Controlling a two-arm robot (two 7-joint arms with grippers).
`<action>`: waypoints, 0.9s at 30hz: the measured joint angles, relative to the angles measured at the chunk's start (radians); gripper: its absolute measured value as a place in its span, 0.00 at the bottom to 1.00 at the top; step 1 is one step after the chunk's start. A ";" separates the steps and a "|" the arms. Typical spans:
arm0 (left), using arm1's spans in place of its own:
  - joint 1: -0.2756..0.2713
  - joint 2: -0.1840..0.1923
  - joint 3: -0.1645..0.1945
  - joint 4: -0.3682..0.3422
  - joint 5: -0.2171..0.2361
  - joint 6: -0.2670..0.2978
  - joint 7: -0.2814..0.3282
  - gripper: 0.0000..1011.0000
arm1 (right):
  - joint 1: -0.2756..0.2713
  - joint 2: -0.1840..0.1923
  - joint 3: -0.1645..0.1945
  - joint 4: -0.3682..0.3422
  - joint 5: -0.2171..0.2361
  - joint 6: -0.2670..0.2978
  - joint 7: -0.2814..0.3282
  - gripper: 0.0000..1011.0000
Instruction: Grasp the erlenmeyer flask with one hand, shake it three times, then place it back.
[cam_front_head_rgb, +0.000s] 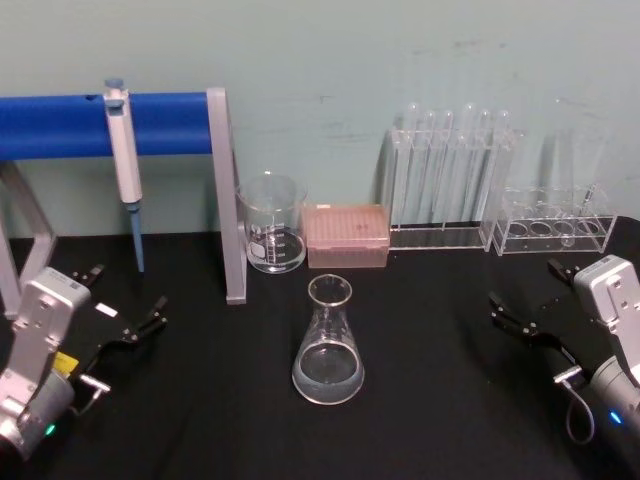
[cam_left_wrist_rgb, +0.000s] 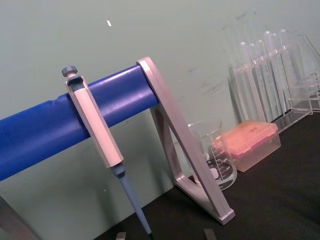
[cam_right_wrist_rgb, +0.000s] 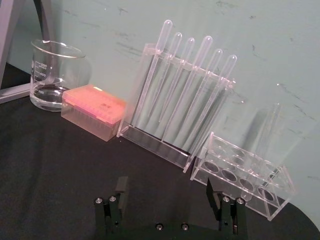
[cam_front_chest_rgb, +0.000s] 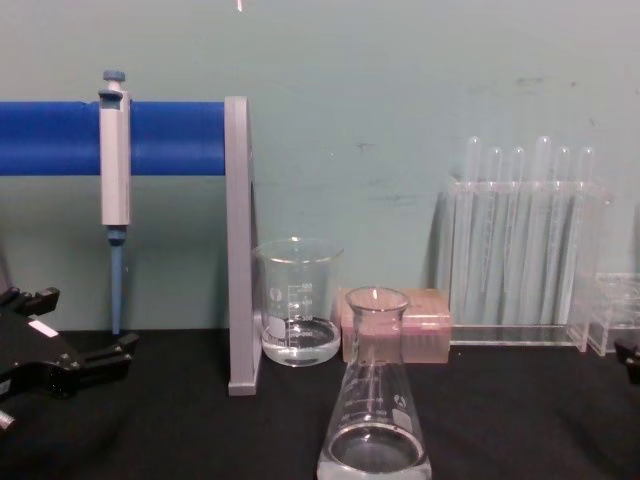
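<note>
The erlenmeyer flask (cam_front_head_rgb: 328, 345) stands upright on the black table, centre front, with a little clear liquid in its base; it looms close in the chest view (cam_front_chest_rgb: 375, 425). My left gripper (cam_front_head_rgb: 128, 293) rests open near the table's left edge, well left of the flask, and appears at the left edge of the chest view (cam_front_chest_rgb: 85, 322). My right gripper (cam_front_head_rgb: 523, 285) hovers open at the right, about as far from the flask. Its wrist view shows the two fingers spread with nothing between them (cam_right_wrist_rgb: 165, 192). Nothing touches the flask.
Behind the flask stand a glass beaker (cam_front_head_rgb: 272, 225) and a pink tip box (cam_front_head_rgb: 345, 235). A clear rack of test tubes (cam_front_head_rgb: 450, 190) and a lower clear rack (cam_front_head_rgb: 555, 228) line the back right. A pipette (cam_front_head_rgb: 125, 160) hangs on a blue bar stand (cam_front_head_rgb: 60, 125) at the back left.
</note>
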 joint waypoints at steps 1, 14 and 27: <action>0.000 0.000 0.000 0.000 0.000 0.000 0.000 0.99 | 0.000 0.000 0.000 0.000 0.000 0.000 0.000 0.99; 0.000 0.000 0.000 0.000 0.000 0.000 0.000 0.99 | 0.000 0.000 0.000 0.000 0.000 0.000 0.000 0.99; 0.000 0.000 0.000 0.000 0.000 0.000 0.000 0.99 | 0.000 0.000 0.000 0.000 0.000 0.000 0.000 0.99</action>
